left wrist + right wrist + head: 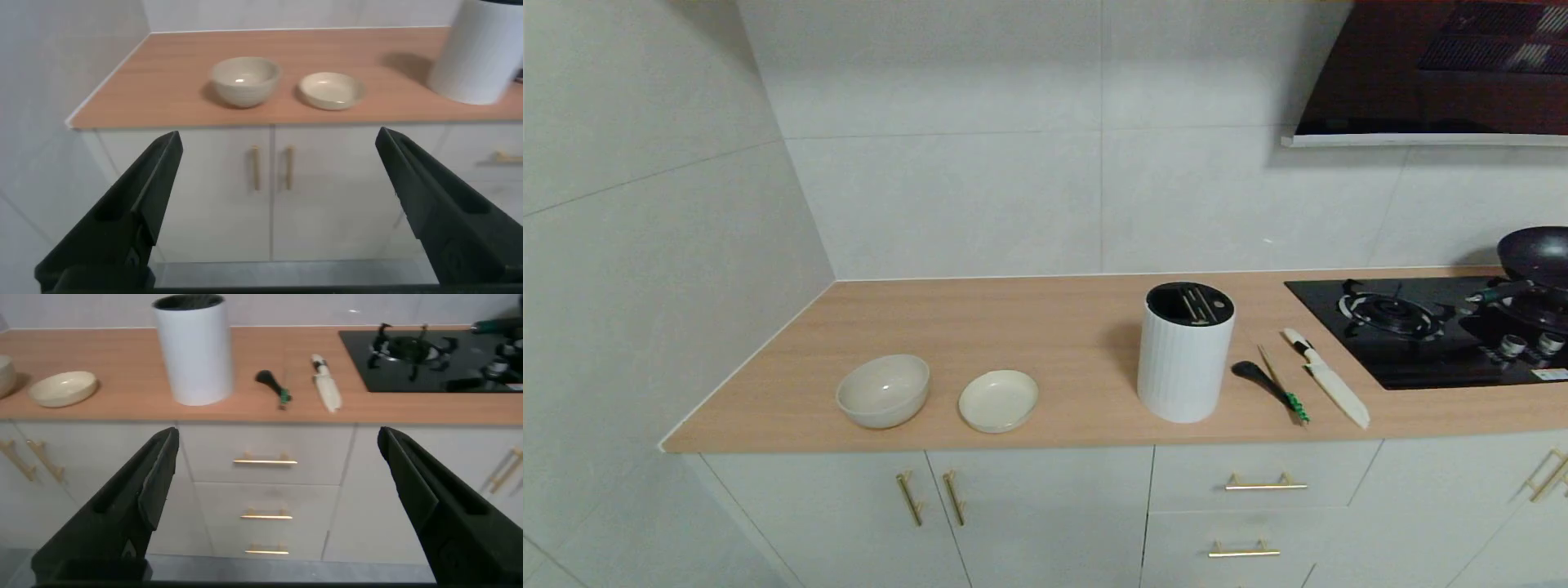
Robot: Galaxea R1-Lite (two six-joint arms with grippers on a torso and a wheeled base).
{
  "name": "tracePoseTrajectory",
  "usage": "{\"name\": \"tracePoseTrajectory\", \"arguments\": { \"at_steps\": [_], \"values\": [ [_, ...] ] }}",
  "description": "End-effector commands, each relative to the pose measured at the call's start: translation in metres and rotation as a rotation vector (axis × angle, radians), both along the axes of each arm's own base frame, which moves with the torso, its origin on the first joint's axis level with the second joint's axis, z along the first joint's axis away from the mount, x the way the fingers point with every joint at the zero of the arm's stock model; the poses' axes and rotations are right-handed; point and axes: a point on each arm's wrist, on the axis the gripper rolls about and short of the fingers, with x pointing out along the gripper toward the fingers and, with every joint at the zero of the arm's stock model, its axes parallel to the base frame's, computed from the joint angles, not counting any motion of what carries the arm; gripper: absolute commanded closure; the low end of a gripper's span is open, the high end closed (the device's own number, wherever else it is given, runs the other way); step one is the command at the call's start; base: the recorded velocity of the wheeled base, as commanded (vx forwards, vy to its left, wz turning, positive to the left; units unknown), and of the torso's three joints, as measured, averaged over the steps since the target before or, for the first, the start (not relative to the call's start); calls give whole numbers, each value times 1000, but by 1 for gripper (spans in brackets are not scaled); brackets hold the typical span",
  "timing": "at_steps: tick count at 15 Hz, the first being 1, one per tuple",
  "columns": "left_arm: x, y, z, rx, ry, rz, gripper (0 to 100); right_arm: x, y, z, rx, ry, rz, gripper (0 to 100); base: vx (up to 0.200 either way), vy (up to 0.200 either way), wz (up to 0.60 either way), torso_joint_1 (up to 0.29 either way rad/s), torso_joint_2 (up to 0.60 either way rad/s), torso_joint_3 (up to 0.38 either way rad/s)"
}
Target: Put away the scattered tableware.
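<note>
**Cutlery waits beside its holder**

A knife [1327, 385], black spoon [1252, 373] and chopsticks [1278, 382] lie on the tabletop [1029, 327] just beside the white holder [1184, 363]: light, stiff, thin, probably best pinched mid-handle. Bowl [883, 390] and dish [998, 399] look smooth, breakable. Left jaws and right jaws stand wide.

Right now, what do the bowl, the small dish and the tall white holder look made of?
Bowl: likely glazed ceramic, cream, glossy highlight inside. Small dish: apparently the same cream glazed ceramic, soft sheen. Holder: probably matte white plastic, ribbed wall, dark slotted top; ceramic is possible.
</note>
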Motion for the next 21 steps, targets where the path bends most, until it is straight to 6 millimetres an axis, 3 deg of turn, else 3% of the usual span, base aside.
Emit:
{"name": "tracePoseTrajectory", "arguments": {
  "at_steps": [1,19,21],
  "values": [
    [0,0,0,-1,0,0,0,0,0,0,0,0,-1,0,0,200,0,22,7,2],
    [0,0,0,0,0,0,0,0,0,0,-2,0,1,0,0,200,0,0,3,3],
    [0,0,0,0,0,0,0,0,0,0,-2,0,1,0,0,0,0,0,0,0]
  ]
}}
